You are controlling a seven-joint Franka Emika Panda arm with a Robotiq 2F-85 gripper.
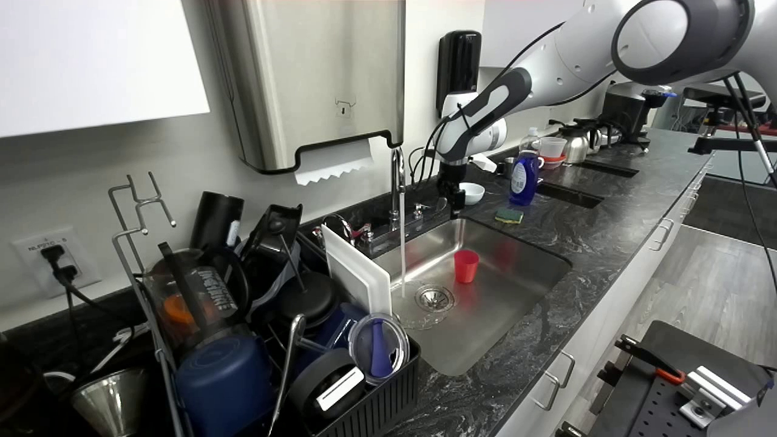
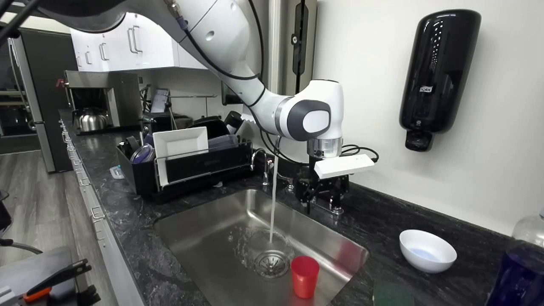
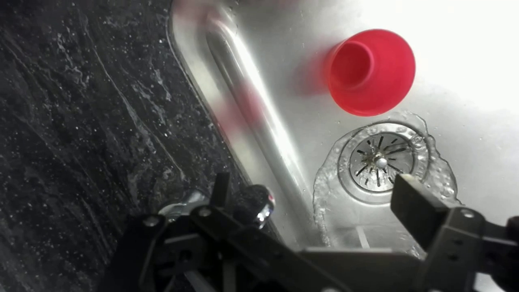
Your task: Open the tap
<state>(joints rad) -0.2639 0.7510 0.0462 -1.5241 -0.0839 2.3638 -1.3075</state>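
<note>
Slim upright chrome tap (image 1: 400,176): running — likely stiff, slick
Small chrome lever (image 2: 336,211): best nudged at tip
Black two-fingered hand (image 3: 314,192): spread wide

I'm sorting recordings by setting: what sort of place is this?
Likely a workplace kitchen: a steel sink, a full dish rack, and a wall-mounted paper towel dispenser seldom seen in homes.

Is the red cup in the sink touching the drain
Apart. In an exterior view, a strip of sink floor shows between the base of the cup and the drain.
</note>
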